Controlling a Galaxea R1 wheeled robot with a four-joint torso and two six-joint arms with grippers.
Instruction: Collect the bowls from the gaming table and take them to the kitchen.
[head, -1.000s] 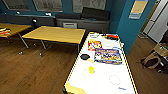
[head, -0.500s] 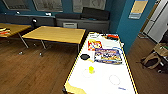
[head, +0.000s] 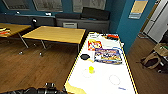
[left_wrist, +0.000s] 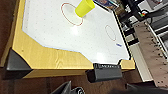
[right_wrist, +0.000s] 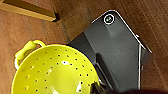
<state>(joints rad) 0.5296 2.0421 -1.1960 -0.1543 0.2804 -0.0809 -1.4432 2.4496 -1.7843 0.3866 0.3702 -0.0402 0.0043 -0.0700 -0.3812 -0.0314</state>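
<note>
**Gaming table ahead, yellow piece standing on its white top**

You are looking down at the gaming table (head: 100, 77), a long white top with a light wood edge, running away from you toward the teal wall. On the near half stands a small yellow cup-shaped piece (head: 91, 69); your left wrist camera shows it as a bright yellow tumbler (left_wrist: 84, 7) standing at the edge of a red circle printed on the white surface. A faint pale ring (head: 114, 80) lies further right on the top; it is a printed mark, not a bowl. A small dark round thing (head: 85, 56) sits at the left edge.

Beyond these, colourful game boxes (head: 107, 55) cover the middle of the top, with a red-and-yellow box (head: 94, 45) behind them.

To the left, well apart, stands a yellow-topped wooden table (head: 56, 34) on the wood floor. A bag (head: 153, 60) lies on the floor to the right.

Your right wrist camera shows a yellow colander (right_wrist: 53, 72) with a loop handle, close against the gripper's dark parts; whether those fingers are clamped on it, you cannot tell. The left gripper's fingers cannot be made out either.
</note>
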